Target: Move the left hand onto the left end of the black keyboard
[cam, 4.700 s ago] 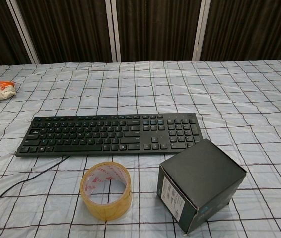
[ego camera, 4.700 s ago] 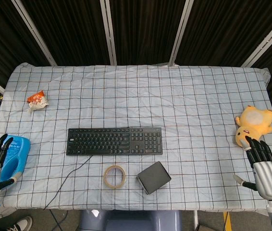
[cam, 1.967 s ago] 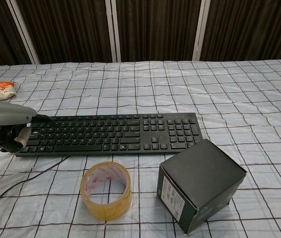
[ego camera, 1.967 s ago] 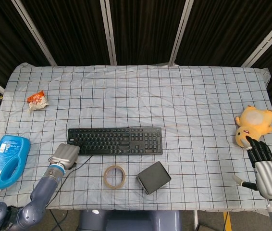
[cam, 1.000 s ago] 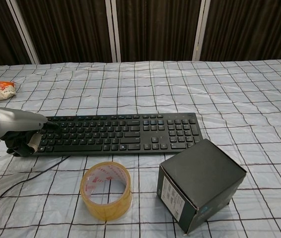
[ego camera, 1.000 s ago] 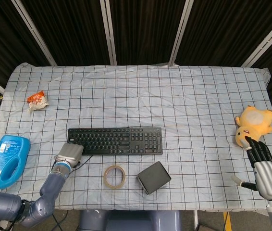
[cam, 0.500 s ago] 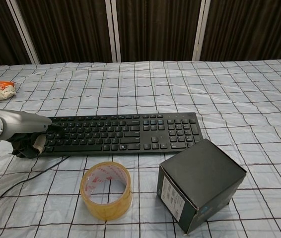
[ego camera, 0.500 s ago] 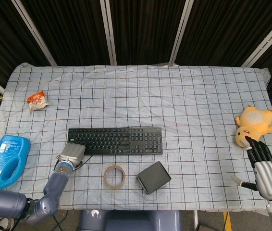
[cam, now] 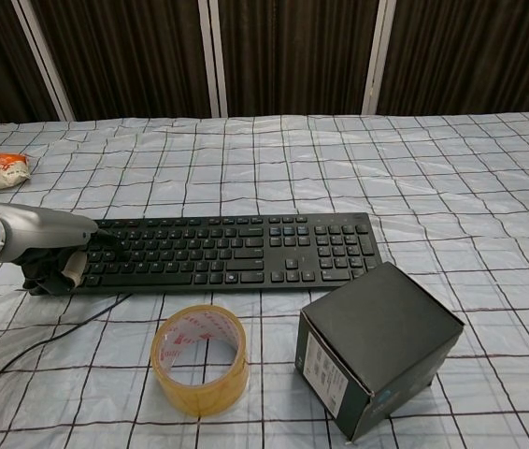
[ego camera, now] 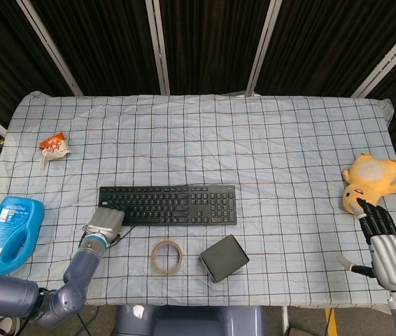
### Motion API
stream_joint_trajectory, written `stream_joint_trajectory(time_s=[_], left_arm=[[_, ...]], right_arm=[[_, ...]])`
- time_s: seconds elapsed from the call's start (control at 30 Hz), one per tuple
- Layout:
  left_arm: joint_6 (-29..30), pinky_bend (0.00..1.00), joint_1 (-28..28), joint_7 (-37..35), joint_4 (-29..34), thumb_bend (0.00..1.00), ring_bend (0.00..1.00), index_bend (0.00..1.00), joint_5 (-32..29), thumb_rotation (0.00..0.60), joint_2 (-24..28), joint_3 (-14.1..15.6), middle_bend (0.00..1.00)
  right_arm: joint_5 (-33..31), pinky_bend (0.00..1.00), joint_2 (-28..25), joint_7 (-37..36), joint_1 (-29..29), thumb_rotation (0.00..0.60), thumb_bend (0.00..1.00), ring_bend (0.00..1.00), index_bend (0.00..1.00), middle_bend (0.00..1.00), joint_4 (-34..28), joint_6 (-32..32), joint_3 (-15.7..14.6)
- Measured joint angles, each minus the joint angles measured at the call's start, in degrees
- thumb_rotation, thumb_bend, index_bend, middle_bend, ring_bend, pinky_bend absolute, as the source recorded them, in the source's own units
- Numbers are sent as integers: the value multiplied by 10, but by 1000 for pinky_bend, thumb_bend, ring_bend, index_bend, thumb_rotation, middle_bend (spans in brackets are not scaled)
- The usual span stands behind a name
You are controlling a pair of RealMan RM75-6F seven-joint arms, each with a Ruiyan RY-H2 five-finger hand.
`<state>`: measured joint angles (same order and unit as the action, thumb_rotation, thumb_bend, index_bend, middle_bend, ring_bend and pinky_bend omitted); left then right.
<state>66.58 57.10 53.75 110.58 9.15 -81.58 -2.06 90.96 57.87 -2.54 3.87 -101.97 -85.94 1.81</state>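
Note:
The black keyboard (ego camera: 168, 204) (cam: 222, 252) lies across the middle of the checked cloth. My left hand (ego camera: 105, 222) (cam: 57, 254) rests on the keyboard's left front corner and hides that end in the chest view. Its silver back faces up, its dark fingers curl down under it, and it holds nothing. My right hand (ego camera: 387, 245) shows only in the head view, at the table's right front corner. Its fingers are stretched out and apart, and it is empty.
A tape roll (ego camera: 166, 257) (cam: 200, 358) and a black box (ego camera: 224, 257) (cam: 379, 347) sit in front of the keyboard. The keyboard cable (cam: 21, 360) trails to the front left. A blue bottle (ego camera: 11, 232), a snack packet (ego camera: 54, 145) and a yellow plush (ego camera: 369, 180) lie near the edges.
My left hand came in from the table's left front edge and slid right onto the keyboard's left end; in the last half second it barely moved. The right hand stayed put.

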Motion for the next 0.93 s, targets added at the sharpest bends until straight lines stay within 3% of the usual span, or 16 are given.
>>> stream_joint_trajectory(time_s=[0.1,0.2,0.37,0.57,0.77,0.93], left_arm=[[7,431,-3,-8,17,1000,627,66,17,600,12,-2,717],[20,340,-11,-23,42,918,473,34,50,600,32,-3,557],[76,41,-53,-62,99,569,41,0,185,600,81,17,30],[168,0,-142,-116,124,307,0,0,428,600,127,79,0],[296,0,-272,-192,91,133,0,0,660,600,157,150,0],[388,0,-373,-261,19,44,0,0,756,600,168,181,0]], right_arm=[[-1,0,0,-1,0,600,76,0,31,0,1,-1,1],[-1,0,0,-1,0,600,76,0,31,0,2,-1,1],[2,0,1,5,-1,600,75,0,30,0,4,-3,0],[5,0,3,19,-1,600,75,0,30,0,5,-5,-1],[8,0,5,28,-3,600,75,0,30,0,7,-9,-1],[15,0,5,34,-3,600,75,0,30,0,11,-10,-2]])
